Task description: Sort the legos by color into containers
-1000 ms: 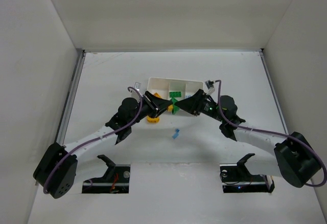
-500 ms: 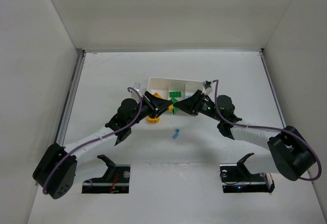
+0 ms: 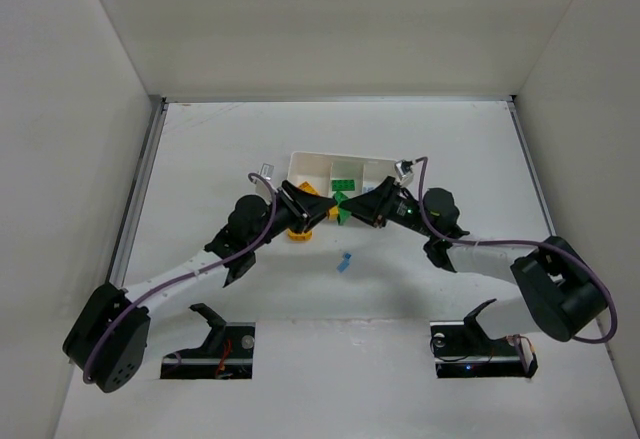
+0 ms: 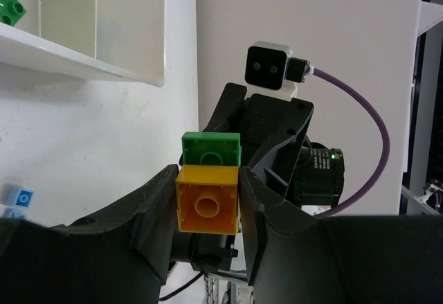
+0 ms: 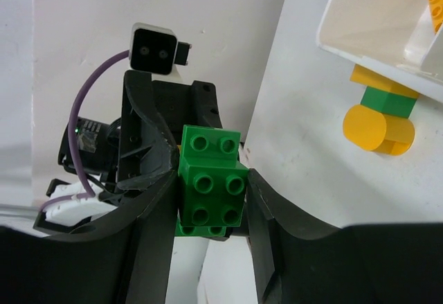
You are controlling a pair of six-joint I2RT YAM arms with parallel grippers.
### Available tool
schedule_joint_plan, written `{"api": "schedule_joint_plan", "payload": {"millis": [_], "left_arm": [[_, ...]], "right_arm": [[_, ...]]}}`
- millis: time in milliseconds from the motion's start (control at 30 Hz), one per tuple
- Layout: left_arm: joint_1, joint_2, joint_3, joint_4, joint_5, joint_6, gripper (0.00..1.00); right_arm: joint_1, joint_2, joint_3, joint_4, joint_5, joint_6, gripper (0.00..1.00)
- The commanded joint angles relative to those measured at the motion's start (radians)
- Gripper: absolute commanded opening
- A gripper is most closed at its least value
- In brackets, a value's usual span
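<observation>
Over white table [image 3: 200,149], left claw [image 4: 208,203] clamps yellow brick [image 4: 207,209].

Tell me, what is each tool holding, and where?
The left tool pinches the small yellow-orange plastic brick by its two sides; the right tool pinches the green plastic brick by its sides.

The light is bright and even from above, and the arms [image 3: 247,224] cast only soft, faint shadows on the white table [image 3: 330,299]. In the wrist views the yellow brick [image 4: 207,208] and green brick [image 5: 211,179] look sharp, and the white parts glare a little.
</observation>
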Motion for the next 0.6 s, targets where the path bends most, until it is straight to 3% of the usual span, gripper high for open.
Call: {"api": "schedule_joint_plan", "payload": {"millis": [0, 367, 567], "left_arm": [[0.021, -0.034, -0.019, 0.059, 0.019, -0.001, 0.11], [0.05, 0.003, -0.006, 0.057, 0.037, 0.015, 0.11], [0.107, 0.061, 0.068, 0.01, 0.022, 0.095, 0.11]], "right_arm": [[-0.019, -0.032, -0.002, 0.102, -0.025, 0.007, 0.24], [-0.076, -0.107, -0.002, 0.006, -0.028, -0.042, 0.24], [-0.101, -0.145, -0.001, -0.083, -0.018, -0.103, 0.24]]}}
